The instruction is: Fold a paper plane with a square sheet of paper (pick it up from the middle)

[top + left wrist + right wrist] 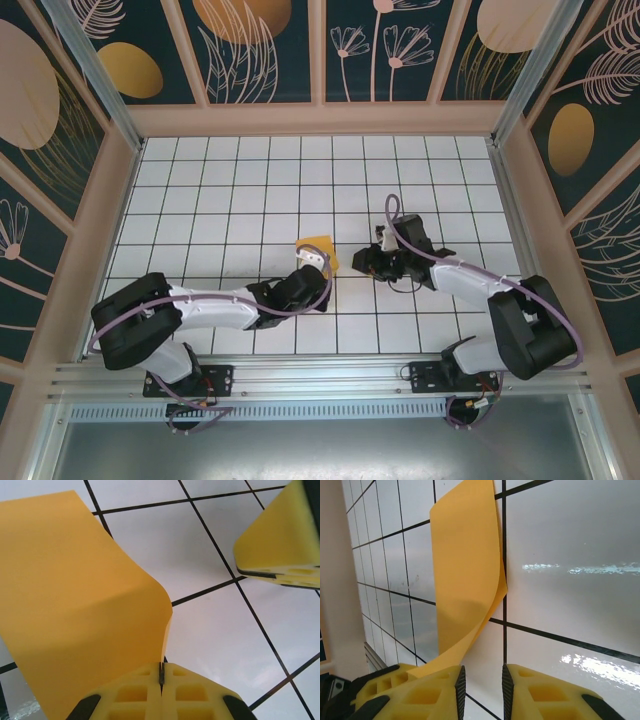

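Note:
The square sheet of paper (322,245) is orange-yellow and stands up off the tiles at the middle of the table, curled over. In the left wrist view the paper (75,605) rises to the left of my left gripper (161,672), whose yellow jaws are pressed shut on its lower edge. My left gripper (317,263) sits just under the sheet in the top view. My right gripper (361,262) is close on the right. Its jaws (481,685) stand open over bare tile, and the paper (465,565) curves past its left finger (415,692), not between the pads. The paper plane is not folded yet.
The white gridded table (220,180) has free tiles at the back and on both sides. Patterned walls with metal posts (90,70) close it in. One finger of the right gripper (285,535) hangs close at the upper right of the left wrist view.

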Available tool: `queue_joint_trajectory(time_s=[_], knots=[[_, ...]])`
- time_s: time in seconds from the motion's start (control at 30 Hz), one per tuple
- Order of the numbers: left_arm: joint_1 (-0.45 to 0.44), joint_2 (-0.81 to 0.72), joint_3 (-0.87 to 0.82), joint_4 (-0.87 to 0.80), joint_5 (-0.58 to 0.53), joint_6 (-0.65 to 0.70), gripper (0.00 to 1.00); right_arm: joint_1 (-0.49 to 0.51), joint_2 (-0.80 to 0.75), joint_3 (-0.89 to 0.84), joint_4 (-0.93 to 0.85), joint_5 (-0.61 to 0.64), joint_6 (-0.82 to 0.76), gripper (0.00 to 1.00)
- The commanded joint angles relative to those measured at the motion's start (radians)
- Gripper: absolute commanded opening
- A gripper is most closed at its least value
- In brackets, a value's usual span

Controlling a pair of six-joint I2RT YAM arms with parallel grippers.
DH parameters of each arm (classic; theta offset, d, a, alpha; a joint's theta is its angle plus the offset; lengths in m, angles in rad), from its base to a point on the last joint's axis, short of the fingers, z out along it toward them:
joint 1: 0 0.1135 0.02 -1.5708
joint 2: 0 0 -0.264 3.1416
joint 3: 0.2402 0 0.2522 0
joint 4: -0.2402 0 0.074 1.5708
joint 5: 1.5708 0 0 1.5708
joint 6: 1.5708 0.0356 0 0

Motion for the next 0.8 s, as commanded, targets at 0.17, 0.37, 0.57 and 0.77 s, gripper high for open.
queue_joint_trajectory(time_s=[0.17,0.37,0.57,0.77], knots=[[0.044,-0.041,-0.111,0.202,0.128,-0.106,0.0,-0.005,0.07,0.093,-0.011,0.002,-0.082,0.21],[0.06,-0.047,-0.16,0.243,0.146,-0.132,0.0,0.027,0.219,0.253,-0.064,-0.004,-0.173,0.14],[0.066,-0.064,-0.183,0.253,0.141,-0.14,0.0,0.096,0.416,0.45,-0.16,0.056,-0.262,0.11],[0.074,-0.069,-0.197,0.255,0.142,-0.145,0.0,0.13,0.574,0.593,-0.239,0.097,-0.33,0.11]])
